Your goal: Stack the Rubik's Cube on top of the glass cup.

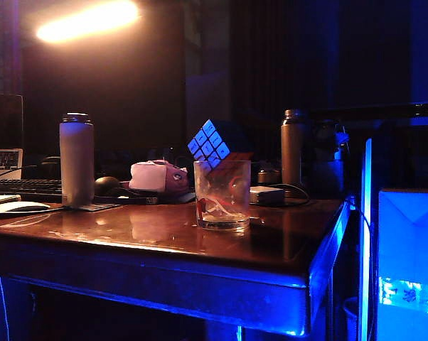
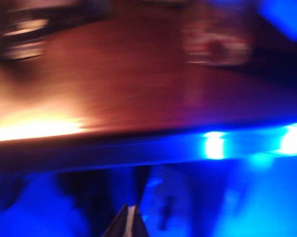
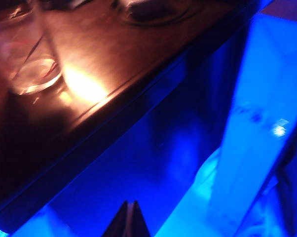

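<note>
Rubik's Cube (image 1: pixel 210 145) sits tilted, corner down in glass cup (image 1: pixel 222 194) mouth, mid tabletop (image 1: pixel 157 234). Stack looks done, though cube not flat. Left gripper (image 2: pixel 129 224) and right gripper (image 3: pixel 129 219) off near edge, above tabletop level, fingers together, holding nothing.

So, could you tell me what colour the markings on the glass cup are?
Red and white swirls on the glass cup, clearest in the exterior view.

The glass cup (image 1: pixel 222 203) stands near the table (image 1: pixel 150 249) front, with the Rubik's Cube (image 1: pixel 212 145) tipped on its rim. Left of the cup the tabletop holds a pink item and the tall bottle (image 1: pixel 77 160). Another bottle (image 1: pixel 293 147) stands behind the cup, to its right. The left gripper (image 2: pixel 130 222) and right gripper (image 3: pixel 129 220), both closed, hang above the table edge, away from the cup.
</note>
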`<state>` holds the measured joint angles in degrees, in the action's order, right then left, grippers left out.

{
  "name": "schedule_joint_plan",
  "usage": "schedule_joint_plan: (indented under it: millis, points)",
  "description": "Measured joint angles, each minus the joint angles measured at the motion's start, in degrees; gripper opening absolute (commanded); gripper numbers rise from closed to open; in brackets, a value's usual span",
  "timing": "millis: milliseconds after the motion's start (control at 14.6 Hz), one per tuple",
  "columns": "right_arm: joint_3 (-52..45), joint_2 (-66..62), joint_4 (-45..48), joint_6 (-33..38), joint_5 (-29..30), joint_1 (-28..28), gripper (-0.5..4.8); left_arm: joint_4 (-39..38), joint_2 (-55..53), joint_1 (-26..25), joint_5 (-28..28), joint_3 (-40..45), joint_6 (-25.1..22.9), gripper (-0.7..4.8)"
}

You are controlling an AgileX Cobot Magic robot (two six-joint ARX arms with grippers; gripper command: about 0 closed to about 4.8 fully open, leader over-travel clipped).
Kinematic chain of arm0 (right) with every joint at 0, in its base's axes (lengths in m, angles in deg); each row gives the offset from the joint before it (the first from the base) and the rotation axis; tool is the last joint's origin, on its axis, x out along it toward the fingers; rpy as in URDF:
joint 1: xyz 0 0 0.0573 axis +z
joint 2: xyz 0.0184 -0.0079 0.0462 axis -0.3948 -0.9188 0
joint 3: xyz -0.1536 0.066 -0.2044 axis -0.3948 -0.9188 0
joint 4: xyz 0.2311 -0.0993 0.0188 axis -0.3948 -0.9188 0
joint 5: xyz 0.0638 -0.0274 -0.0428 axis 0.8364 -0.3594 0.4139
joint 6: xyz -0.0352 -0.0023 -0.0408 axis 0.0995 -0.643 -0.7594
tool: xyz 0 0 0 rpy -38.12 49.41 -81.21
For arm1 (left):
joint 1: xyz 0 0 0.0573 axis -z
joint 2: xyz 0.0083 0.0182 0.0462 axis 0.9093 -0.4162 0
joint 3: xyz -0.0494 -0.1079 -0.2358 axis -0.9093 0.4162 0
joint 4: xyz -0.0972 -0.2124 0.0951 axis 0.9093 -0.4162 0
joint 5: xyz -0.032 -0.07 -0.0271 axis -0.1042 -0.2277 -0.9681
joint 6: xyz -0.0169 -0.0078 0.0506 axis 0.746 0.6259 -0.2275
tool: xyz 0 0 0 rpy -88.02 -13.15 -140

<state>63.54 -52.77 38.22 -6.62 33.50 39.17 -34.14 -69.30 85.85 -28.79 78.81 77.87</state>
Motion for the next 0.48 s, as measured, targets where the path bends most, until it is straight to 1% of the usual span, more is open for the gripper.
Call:
schedule_joint_plan:
  millis: [137,275,412,481]
  points:
    - [-0.02,1.79,0.46,0.0,-0.02,-3.74,-0.01,0.11,0.48,-8.72,-0.07,0.07,0.0,0.09]
    - [-0.44,1.86,1.7,0.0,-0.04,-7.04,-0.01,2.08,4.28,-14.29,-0.04,0.66,0.0,0.09]
    - [-1.07,1.86,3.93,0.0,-0.02,-9.05,-0.01,4.0,5.81,-17.53,0.17,1.31,0.0,0.09]
    - [-1.57,1.86,5.64,0.0,-0.07,-9.2,-0.01,4.0,5.81,-17.84,0.24,1.31,0.0,0.09]
